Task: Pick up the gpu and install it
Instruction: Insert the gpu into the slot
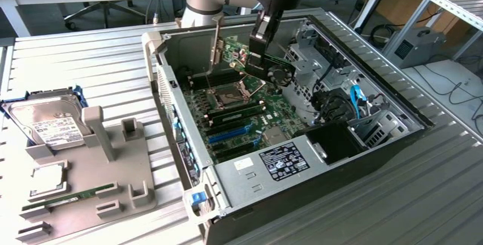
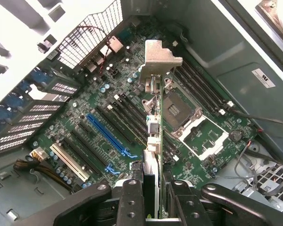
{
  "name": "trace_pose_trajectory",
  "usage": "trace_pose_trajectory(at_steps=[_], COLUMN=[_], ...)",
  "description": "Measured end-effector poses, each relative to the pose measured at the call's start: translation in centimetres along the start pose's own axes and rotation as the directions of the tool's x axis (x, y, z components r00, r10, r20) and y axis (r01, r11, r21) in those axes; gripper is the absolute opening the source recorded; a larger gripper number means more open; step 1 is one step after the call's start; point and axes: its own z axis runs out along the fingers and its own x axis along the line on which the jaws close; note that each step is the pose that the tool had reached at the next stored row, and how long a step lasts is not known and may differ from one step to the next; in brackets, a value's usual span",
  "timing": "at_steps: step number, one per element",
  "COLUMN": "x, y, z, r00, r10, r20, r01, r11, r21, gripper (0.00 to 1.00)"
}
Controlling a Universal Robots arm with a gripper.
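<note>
Wrist view: your jaws are clamped on the thin green-and-black gpu card (image 2: 153, 141), which hangs edge-on below them, silver metal end bracket (image 2: 159, 59) farthest out, over the green motherboard (image 2: 92, 101). Best practice here, by the look of it: keep the card upright and turn it parallel to the long blue expansion slot (image 2: 106, 132), off to the left of the jaws.

The computer case (image 1: 249, 183) lies open on the table (image 1: 90, 58), with the motherboard (image 1: 249, 117) on its floor. The gpu (image 1: 257, 63) (image 2: 153, 141) hangs in the gripper (image 1: 259, 44) (image 2: 153, 188) over the motherboard's far part, within the case walls. At the exterior view's left, apart from the case, a holder (image 1: 113, 171) carries a hard drive (image 1: 49, 123) at its far end and a memory stick (image 1: 72, 196) at its near end.
</note>
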Motion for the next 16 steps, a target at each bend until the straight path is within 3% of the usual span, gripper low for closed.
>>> trace_pose_trajectory(at_steps=[16], x=[0.00], y=[0.00], z=[0.00], r00=[0.9995], r10=[-0.031], r20=[-0.0011], r01=[0.031], r11=[0.9995], r21=[-0.0008], gripper=[0.26])
